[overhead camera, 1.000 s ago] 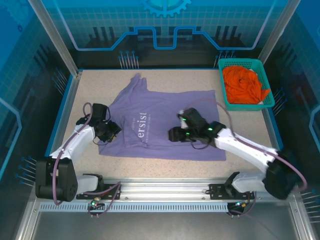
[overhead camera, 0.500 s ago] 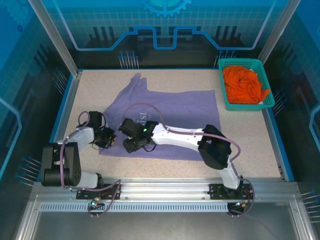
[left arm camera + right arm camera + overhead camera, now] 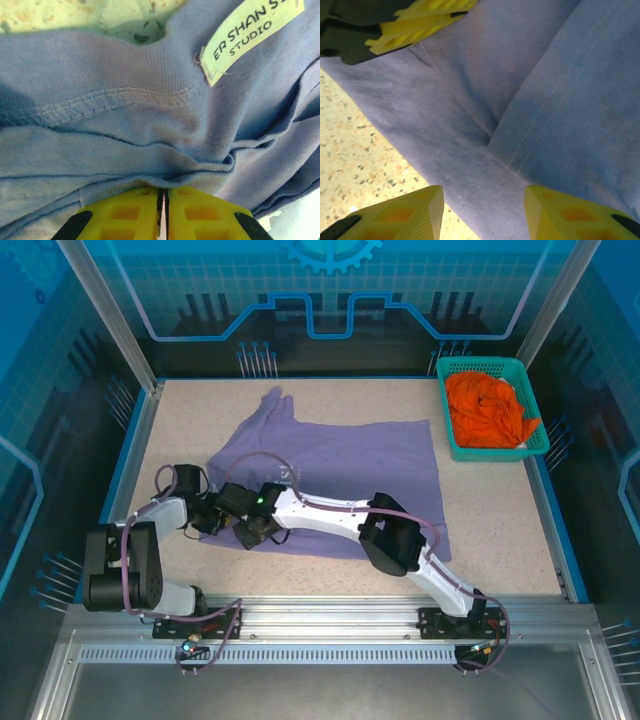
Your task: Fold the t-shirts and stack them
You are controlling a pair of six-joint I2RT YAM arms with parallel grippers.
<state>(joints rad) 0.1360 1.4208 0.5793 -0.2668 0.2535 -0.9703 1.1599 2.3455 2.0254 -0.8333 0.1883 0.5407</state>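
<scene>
The lavender t-shirt [image 3: 340,465] lies spread across the middle of the top view, the orange t-shirt [image 3: 488,408] bunched in the teal basket [image 3: 480,364] at upper right; both look light and limp, so a lifted edge will likely sag unless held at two points. The left gripper [image 3: 163,194] is pinched tight on a bunched fold near the label at the shirt's lower-left corner; the right gripper [image 3: 482,200], jaws apart and empty, hangs over the stitched hem just beside it, probably the firmer place to grip.

A robotics lab cell is suggested by a speckled table [image 3: 490,510] fenced with aluminium posts [image 3: 110,315], blue gear-printed panels [image 3: 330,290], and a slotted metal rail [image 3: 330,618] at the near edge.
</scene>
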